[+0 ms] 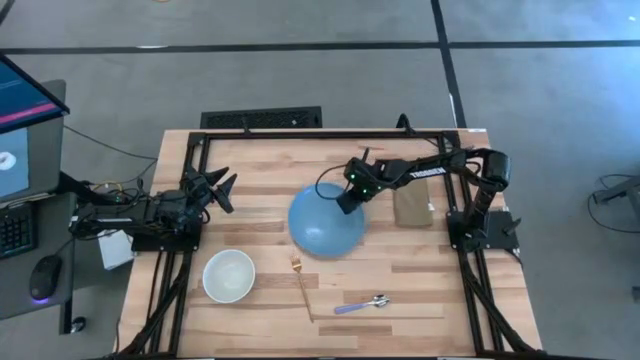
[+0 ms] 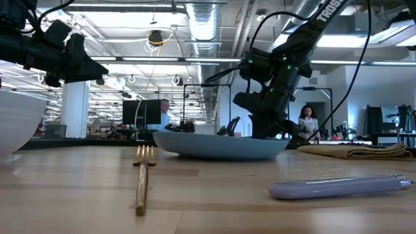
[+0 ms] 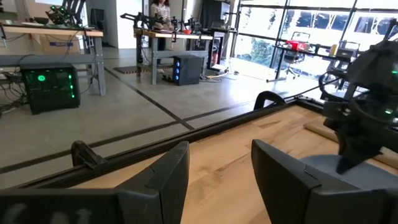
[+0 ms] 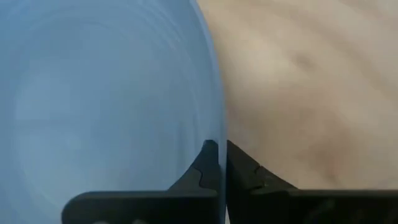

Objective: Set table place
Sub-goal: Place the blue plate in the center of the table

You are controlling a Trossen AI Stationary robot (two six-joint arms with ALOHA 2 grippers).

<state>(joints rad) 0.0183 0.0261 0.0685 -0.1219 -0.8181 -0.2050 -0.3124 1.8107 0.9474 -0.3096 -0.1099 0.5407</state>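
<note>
A round blue plate (image 1: 322,228) lies on the wooden table (image 1: 260,150), near its middle. My right gripper (image 1: 350,201) is at the plate's far right rim, shut on it; in the low view it (image 2: 268,129) comes down behind the plate (image 2: 218,144). My left gripper (image 1: 222,189) is open and hangs above the table's left part, touching nothing. Its wrist view shows the spread fingers (image 3: 217,174) with the plate (image 3: 348,177) farther off. My right gripper (image 4: 222,155) pinches the plate's rim (image 4: 217,118) at its far right side, one finger over the plate's inside and one outside the edge. The fingers slant down from the table's right. In the low view the plate's underside rests on the table.
A white bowl (image 1: 229,275) stands near the front left. A gold fork (image 1: 302,285) and a spoon with a lavender handle (image 1: 360,304) lie in front of the plate. An olive-brown folded pad (image 1: 412,207) lies right of the plate. People are in the room behind (image 2: 307,122).
</note>
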